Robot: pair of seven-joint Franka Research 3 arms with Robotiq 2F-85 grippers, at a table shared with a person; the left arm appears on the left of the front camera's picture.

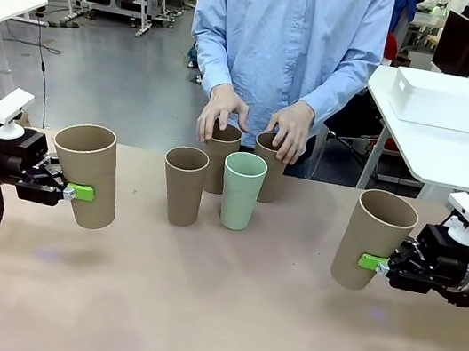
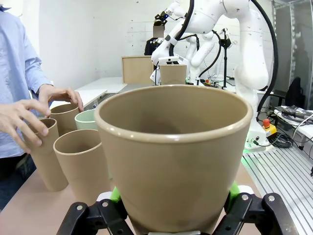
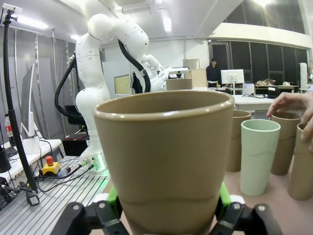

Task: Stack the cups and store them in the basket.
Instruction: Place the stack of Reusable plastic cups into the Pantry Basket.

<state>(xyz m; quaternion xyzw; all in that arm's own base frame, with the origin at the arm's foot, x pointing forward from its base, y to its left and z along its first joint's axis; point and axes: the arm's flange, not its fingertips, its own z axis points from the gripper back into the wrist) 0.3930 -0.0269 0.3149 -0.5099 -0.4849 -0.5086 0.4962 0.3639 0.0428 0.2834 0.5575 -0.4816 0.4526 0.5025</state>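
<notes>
Cups are the whole matter here, six of one size. The left fingers (image 1: 78, 193) are clamped across the lower wall of a tan cup (image 1: 88, 164) near the left edge of the surface (image 1: 209, 325). It leans a little and seems to hang clear of the top. The right fingers (image 1: 371, 262) are clamped the same way on another tan cup (image 1: 374, 230) near the right edge, also leaning.

Four more stand at the middle of the far edge. A tan one (image 1: 183, 187) and the mint cup (image 1: 241, 192) are just beside each other. Behind them, two tan ones (image 1: 219, 162) (image 1: 275, 178) each have one of the person's hands (image 1: 223, 110) (image 1: 292, 129) resting on the rim. The basket (image 1: 441, 100) sits on a separate white table beyond the far right corner, well apart from all of them.

The cups look light, empty and stiff, since neither held wall appears to give under the pads. The matte skin should offer fair friction. The taper is the catch, because a squeeze on a narrowing wall tends to walk toward the base. A hold low on the body suits best, leaving the rim and the mouth free so one cup can drop into the next. Nested, they would probably bind lightly and tip easily as a tall stack.
</notes>
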